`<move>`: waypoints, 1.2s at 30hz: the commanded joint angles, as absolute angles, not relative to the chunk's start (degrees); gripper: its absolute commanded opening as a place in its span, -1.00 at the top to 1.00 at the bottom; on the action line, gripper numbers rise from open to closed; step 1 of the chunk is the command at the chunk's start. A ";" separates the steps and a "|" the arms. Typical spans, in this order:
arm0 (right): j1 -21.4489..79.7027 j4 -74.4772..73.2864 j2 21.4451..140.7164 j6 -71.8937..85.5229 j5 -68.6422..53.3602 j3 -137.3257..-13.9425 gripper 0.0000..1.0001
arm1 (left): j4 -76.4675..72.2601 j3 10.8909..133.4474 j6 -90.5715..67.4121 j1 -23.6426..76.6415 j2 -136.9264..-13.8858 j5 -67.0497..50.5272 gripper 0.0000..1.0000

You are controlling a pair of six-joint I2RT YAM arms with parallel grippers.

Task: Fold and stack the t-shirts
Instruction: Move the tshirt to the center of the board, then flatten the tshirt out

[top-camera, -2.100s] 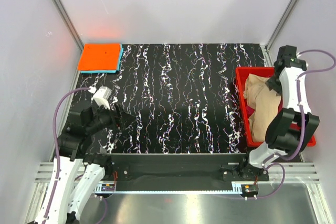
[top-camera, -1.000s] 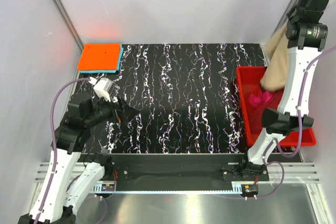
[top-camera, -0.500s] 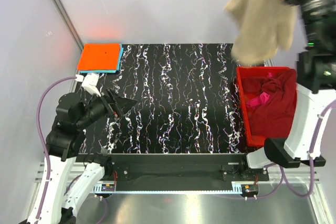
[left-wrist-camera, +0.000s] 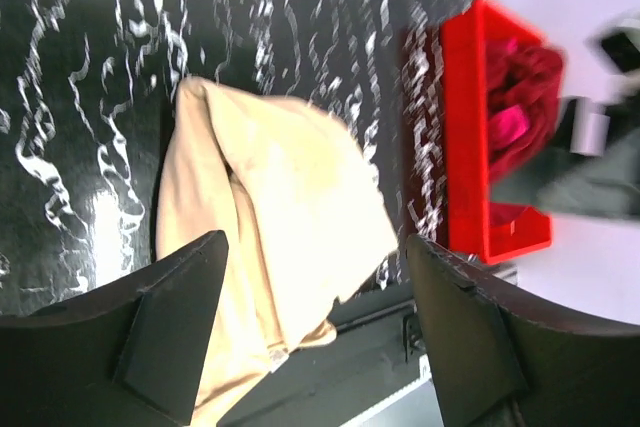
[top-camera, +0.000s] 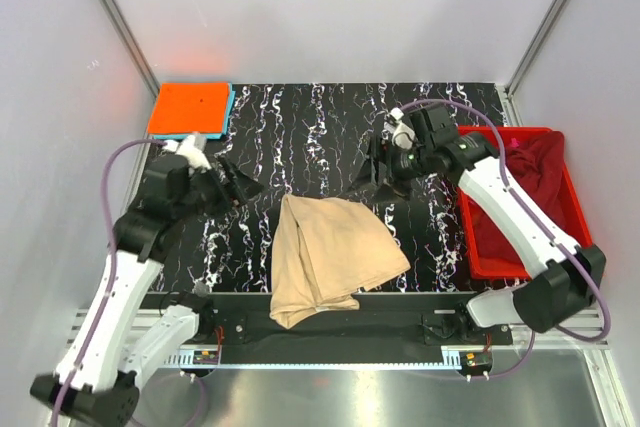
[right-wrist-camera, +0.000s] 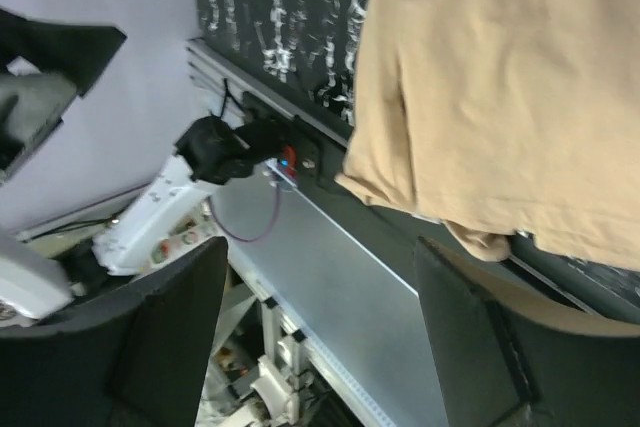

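Observation:
A large tan t-shirt [top-camera: 330,252] lies crumpled on the black marbled table [top-camera: 320,137] near the front, and its lower hem hangs over the front edge. It also shows in the left wrist view [left-wrist-camera: 270,207] and the right wrist view [right-wrist-camera: 500,77]. My right gripper [top-camera: 372,175] is open and empty, hovering just behind the shirt. My left gripper [top-camera: 240,187] is open and empty, to the shirt's left. A folded orange t-shirt [top-camera: 190,107] rests on a light blue one [top-camera: 229,115] at the back left corner. A maroon t-shirt [top-camera: 535,187] and a pink one [left-wrist-camera: 508,125] lie in the bin.
The red plastic bin [top-camera: 468,217] stands at the table's right edge and also shows in the left wrist view [left-wrist-camera: 465,157]. The metal frame rail [top-camera: 330,359] runs below the table's front edge. Grey walls enclose the sides and back.
My right arm lifted the tan t-shirt out of the red bin, swung it high and left, and let it go on the table. My left arm barely moved.

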State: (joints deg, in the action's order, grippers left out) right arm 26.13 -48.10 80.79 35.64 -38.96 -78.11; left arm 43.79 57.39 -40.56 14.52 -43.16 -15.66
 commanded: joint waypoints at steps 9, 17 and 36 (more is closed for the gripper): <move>25.49 -53.35 77.61 31.64 -27.52 -58.28 -0.35 | 46.65 69.42 -33.58 33.29 -78.55 -12.14 -0.43; 17.60 -47.99 79.53 35.94 -22.85 -48.26 -0.45 | 38.68 61.88 -35.24 47.29 -85.68 -21.86 -0.20; 14.94 -44.91 92.37 31.82 -14.77 -47.46 -0.40 | 28.67 51.42 -35.59 49.92 -91.32 -28.39 -0.35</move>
